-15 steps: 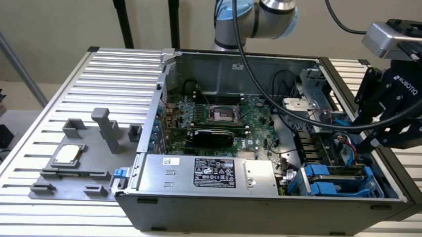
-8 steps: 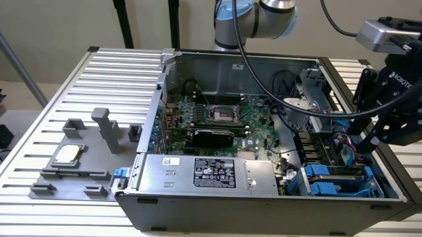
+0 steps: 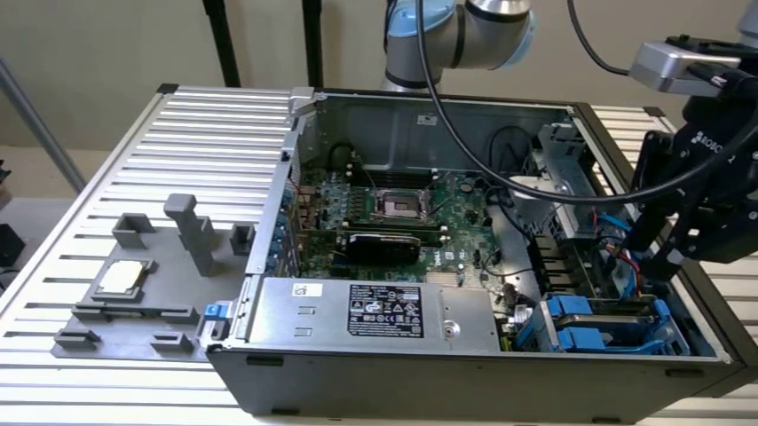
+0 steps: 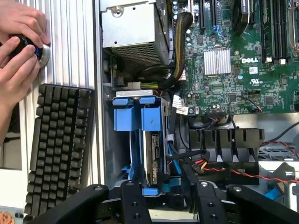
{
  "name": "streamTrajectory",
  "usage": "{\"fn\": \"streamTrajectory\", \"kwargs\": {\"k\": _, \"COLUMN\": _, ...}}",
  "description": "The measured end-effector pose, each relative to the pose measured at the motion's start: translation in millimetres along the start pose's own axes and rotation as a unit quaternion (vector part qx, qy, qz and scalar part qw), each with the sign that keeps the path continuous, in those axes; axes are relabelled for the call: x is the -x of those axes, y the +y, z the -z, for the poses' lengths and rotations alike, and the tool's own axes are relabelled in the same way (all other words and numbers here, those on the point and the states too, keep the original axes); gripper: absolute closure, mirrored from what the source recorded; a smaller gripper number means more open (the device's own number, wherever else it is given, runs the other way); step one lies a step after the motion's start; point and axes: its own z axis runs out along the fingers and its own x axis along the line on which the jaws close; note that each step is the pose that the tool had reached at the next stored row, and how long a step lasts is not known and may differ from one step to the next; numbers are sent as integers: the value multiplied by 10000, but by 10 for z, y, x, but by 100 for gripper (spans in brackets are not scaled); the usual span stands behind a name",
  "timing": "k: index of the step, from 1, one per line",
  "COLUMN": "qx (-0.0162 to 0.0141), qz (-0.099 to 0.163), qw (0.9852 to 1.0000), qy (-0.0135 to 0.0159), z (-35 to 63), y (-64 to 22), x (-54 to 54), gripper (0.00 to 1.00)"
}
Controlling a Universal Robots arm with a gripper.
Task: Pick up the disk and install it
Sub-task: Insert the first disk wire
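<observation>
While the gripper (image 4: 166,198) hangs over the drive bay with jaws apart, holding nothing, one disk (image 4: 153,156) stands on edge there; its long axis runs toward the gripper. Two blue tabs (image 4: 138,117) sit beside it; two hands (image 4: 18,51) grip one knob.

We see the gripper (image 3: 663,257) hanging over the open computer case (image 3: 474,368) on the surface (image 3: 177,142). The disk (image 4: 142,126) sits in its bay just below the jaws. The motherboard (image 3: 391,222) lies beyond, on the case floor. A keyboard (image 4: 58,149) rests outside the case wall, two hands (image 4: 21,44) near it.
</observation>
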Motion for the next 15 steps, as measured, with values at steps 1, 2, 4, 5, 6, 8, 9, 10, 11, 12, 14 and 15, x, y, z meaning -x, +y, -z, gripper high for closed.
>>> {"fn": "streamTrajectory", "kwargs": {"k": 1, "qx": -3, "qz": -4, "qw": 10000, "qy": 40, "z": -5, "y": 1, "x": 18, "gripper": 55}}
{"fn": "streamTrajectory", "kwargs": {"k": 2, "qx": -5, "qz": -7, "qw": 10000, "qy": 79, "z": -8, "y": 2, "x": 33, "gripper": 55}}
{"fn": "streamTrajectory", "kwargs": {"k": 4, "qx": -9, "qz": -13, "qw": 9999, "qy": 152, "z": -17, "y": 3, "x": 59, "gripper": 55}}
{"fn": "streamTrajectory", "kwargs": {"k": 5, "qx": -12, "qz": -16, "qw": 9998, "qy": 191, "z": -21, "y": 3, "x": 68, "gripper": 55}}
{"fn": "streamTrajectory", "kwargs": {"k": 6, "qx": -14, "qz": -19, "qw": 9997, "qy": 228, "z": -25, "y": 3, "x": 76, "gripper": 55}}
{"fn": "streamTrajectory", "kwargs": {"k": 8, "qx": -17, "qz": -25, "qw": 9996, "qy": 295, "z": -34, "y": 3, "x": 94, "gripper": 57}}
{"fn": "streamTrajectory", "kwargs": {"k": 9, "qx": -18, "qz": -27, "qw": 9995, "qy": 323, "z": -37, "y": 4, "x": 105, "gripper": 57}}
{"fn": "streamTrajectory", "kwargs": {"k": 10, "qx": -18, "qz": -29, "qw": 9994, "qy": 346, "z": -40, "y": 4, "x": 116, "gripper": 64}}
{"fn": "streamTrajectory", "kwargs": {"k": 11, "qx": -18, "qz": -30, "qw": 9993, "qy": 366, "z": -41, "y": 5, "x": 126, "gripper": 64}}
{"fn": "streamTrajectory", "kwargs": {"k": 12, "qx": -17, "qz": -31, "qw": 9992, "qy": 387, "z": -42, "y": 5, "x": 133, "gripper": 71}}
{"fn": "streamTrajectory", "kwargs": {"k": 14, "qx": -14, "qz": -33, "qw": 9991, "qy": 422, "z": -45, "y": 5, "x": 143, "gripper": 71}}
{"fn": "streamTrajectory", "kwargs": {"k": 15, "qx": -12, "qz": -33, "qw": 9991, "qy": 432, "z": -50, "y": 5, "x": 146, "gripper": 71}}
